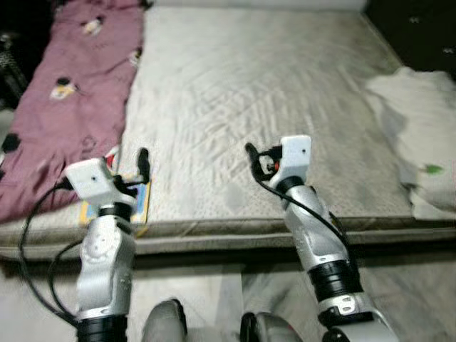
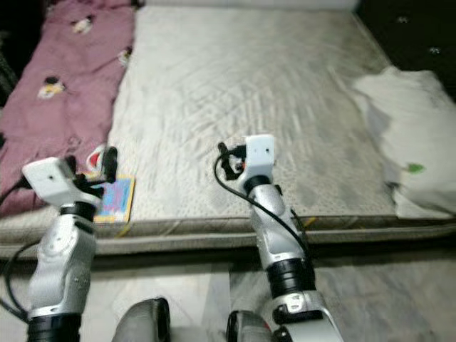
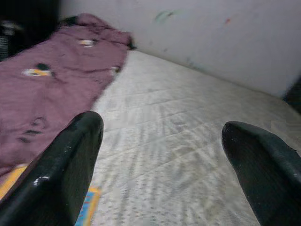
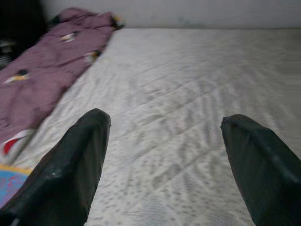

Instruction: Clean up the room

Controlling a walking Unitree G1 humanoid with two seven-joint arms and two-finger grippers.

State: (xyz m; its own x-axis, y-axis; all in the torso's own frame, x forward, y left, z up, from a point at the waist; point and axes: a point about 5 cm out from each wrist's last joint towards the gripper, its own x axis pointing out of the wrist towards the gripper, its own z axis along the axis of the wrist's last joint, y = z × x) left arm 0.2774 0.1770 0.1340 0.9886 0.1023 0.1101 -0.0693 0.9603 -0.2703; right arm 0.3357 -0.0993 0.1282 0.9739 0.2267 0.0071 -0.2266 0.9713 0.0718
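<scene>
A pale mattress (image 1: 249,92) lies before me. A maroon blanket (image 1: 71,92) with small printed figures covers its left side. A colourful flat book (image 2: 115,197) rests at the mattress's near left corner, beside a small red and white item (image 2: 95,155). My left gripper (image 3: 162,141) is open, held high above the book. My right gripper (image 4: 164,136) is open over the near middle of the mattress, holding nothing. A white crumpled cloth (image 1: 420,135) lies at the right edge.
The mattress's near edge (image 1: 235,231) runs across in front of my feet (image 1: 167,320). Dark objects (image 1: 8,68) stand beyond the blanket at far left. A light wall (image 3: 211,33) rises behind the mattress. Grey floor (image 1: 413,285) lies at the near right.
</scene>
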